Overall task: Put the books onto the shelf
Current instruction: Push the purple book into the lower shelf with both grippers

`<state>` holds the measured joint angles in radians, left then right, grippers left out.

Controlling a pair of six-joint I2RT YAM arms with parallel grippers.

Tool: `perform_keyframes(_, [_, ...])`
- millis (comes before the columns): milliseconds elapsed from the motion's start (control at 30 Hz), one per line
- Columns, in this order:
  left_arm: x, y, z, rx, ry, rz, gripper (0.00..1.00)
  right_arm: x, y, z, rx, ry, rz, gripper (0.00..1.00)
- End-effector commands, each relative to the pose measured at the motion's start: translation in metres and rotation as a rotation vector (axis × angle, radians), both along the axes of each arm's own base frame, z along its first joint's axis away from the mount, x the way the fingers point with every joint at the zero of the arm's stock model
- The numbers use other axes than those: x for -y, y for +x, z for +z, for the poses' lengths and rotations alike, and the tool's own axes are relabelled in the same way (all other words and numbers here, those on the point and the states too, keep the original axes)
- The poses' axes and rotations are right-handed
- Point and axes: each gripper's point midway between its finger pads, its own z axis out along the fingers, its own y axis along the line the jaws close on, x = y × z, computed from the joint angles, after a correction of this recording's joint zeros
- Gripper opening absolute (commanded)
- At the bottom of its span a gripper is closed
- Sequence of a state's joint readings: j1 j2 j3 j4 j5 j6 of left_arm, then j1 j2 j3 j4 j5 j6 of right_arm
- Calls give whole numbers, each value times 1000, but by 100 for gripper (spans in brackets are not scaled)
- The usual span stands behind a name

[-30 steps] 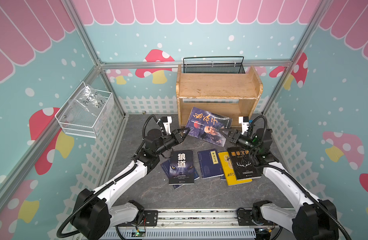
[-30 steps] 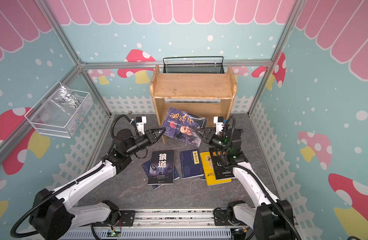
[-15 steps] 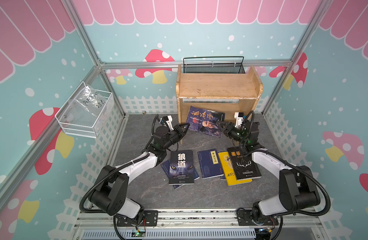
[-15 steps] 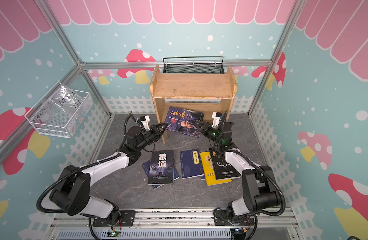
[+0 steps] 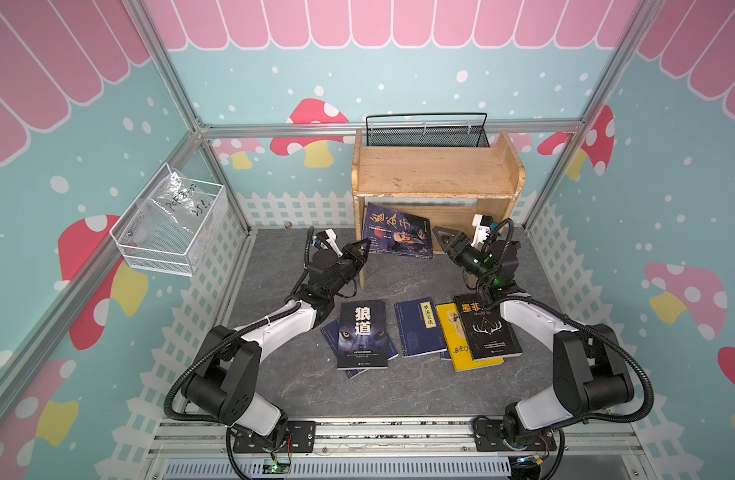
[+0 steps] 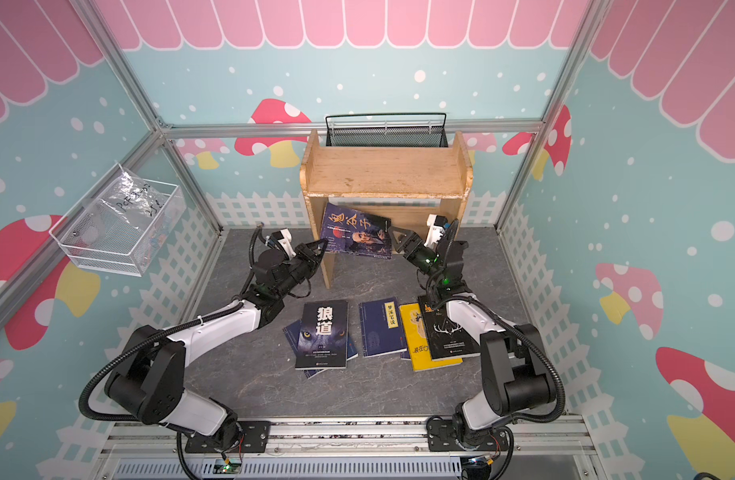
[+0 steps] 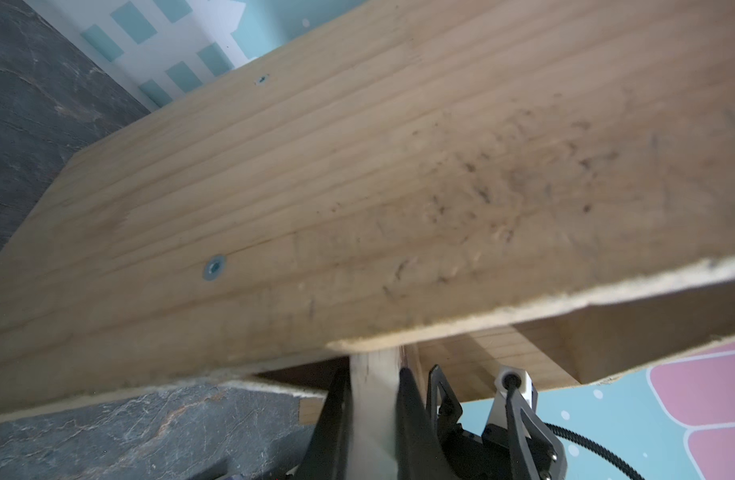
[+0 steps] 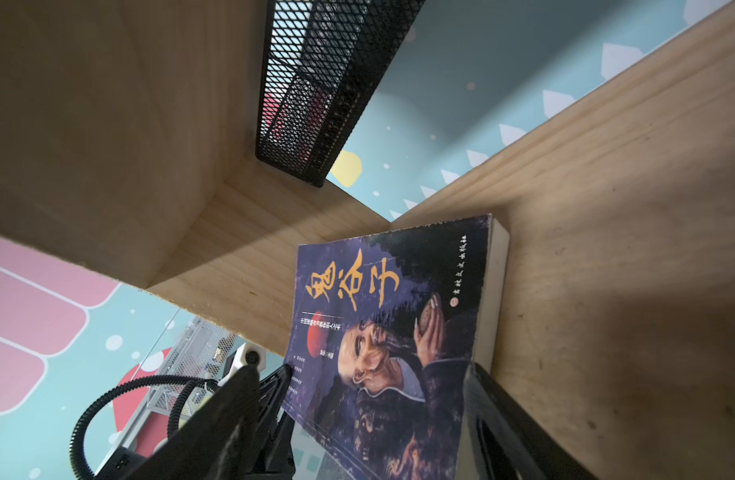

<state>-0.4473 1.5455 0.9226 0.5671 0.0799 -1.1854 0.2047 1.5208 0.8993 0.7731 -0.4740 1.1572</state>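
- Two pincers flank the robed-man book [image 5: 399,232], which is held tilted at the lower tier of the shelf [image 5: 434,176], its near end overhanging the front edge.
- My left pincer [image 5: 359,249] is clamped on its near-left corner, hard by the shelf's left leg; my right pincer [image 5: 442,239] gapes wide at its right edge, gripping nothing.
- Bare table [image 5: 399,278] separates the shelf from the wolf-eye book [image 5: 362,332], navy book [image 5: 419,328], yellow book [image 5: 455,340] and antler book [image 5: 487,330].
- White wire basket [image 5: 158,253] on the left wall holds a clear bag [image 5: 183,205].
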Motion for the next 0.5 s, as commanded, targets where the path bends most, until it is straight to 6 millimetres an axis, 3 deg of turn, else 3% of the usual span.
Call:
perform_keyframes(0, [-12, 17, 27, 57, -65, 87, 0, 5, -7, 15, 61, -29, -39, 79])
perform_keyframes(200, [-1, 28, 23, 29, -73, 82, 0, 0, -12, 8, 68, -92, -43, 79])
perform_keyframes(467, [-3, 25, 17, -2, -45, 100, 0, 5, 1, -13, 24, -223, -116, 77])
